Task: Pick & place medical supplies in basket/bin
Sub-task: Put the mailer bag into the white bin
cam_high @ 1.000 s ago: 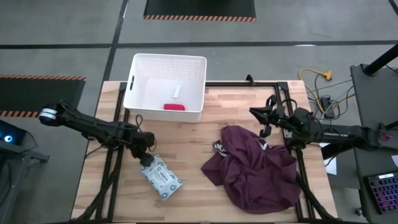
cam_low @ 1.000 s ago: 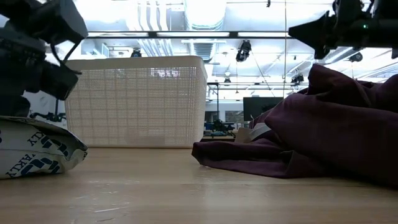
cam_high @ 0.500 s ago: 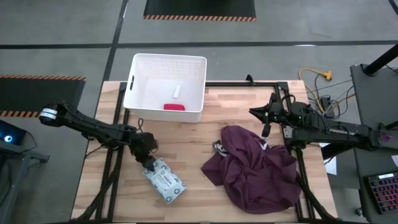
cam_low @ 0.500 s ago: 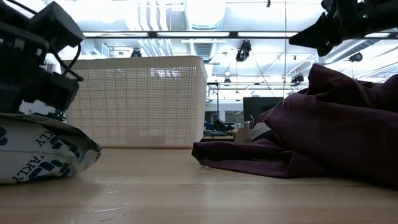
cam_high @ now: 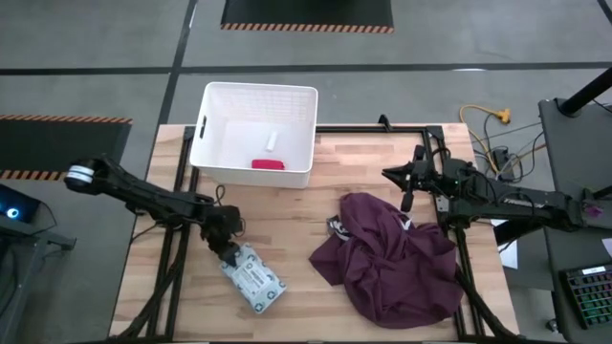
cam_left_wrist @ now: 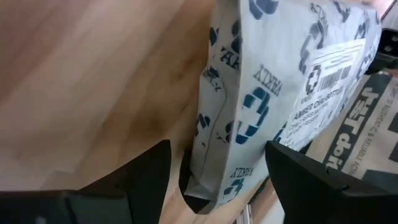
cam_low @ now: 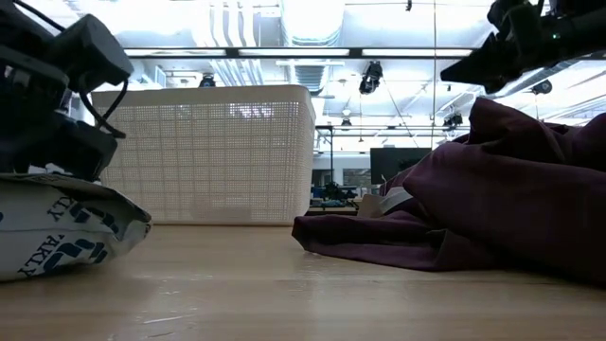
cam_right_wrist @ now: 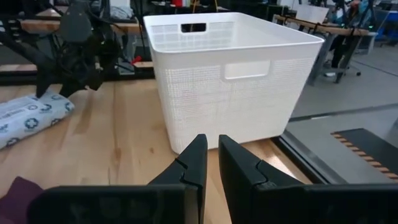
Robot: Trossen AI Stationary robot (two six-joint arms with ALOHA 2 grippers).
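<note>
The flat pale packet with blue print lies on the table near its left front; the low view shows its bulging end. My left gripper is open and comes down over the packet's far-left end. The white perforated bin stands at the far edge and holds the red-pink tube and a small white item. My right gripper is shut and empty. It hovers right of the bin, above the maroon cloth's far edge. My left gripper straddles the packet's far-left end from above, pointing down. One finger seems to lie against the packet's side, while the other stands off across a dark gap. The packet rests flat on the table.
A large maroon cloth is heaped on the table's right half, with a small pale thing at its left edge. Bare wood lies between the bin, the packet and the cloth. The right wrist view shows the bin's side wall close ahead.
My left gripper has moved a little toward the table's near edge and right. The packet has slid the same way along the table, staying flat. My right gripper has kept hovering near the cloth's far edge.
</note>
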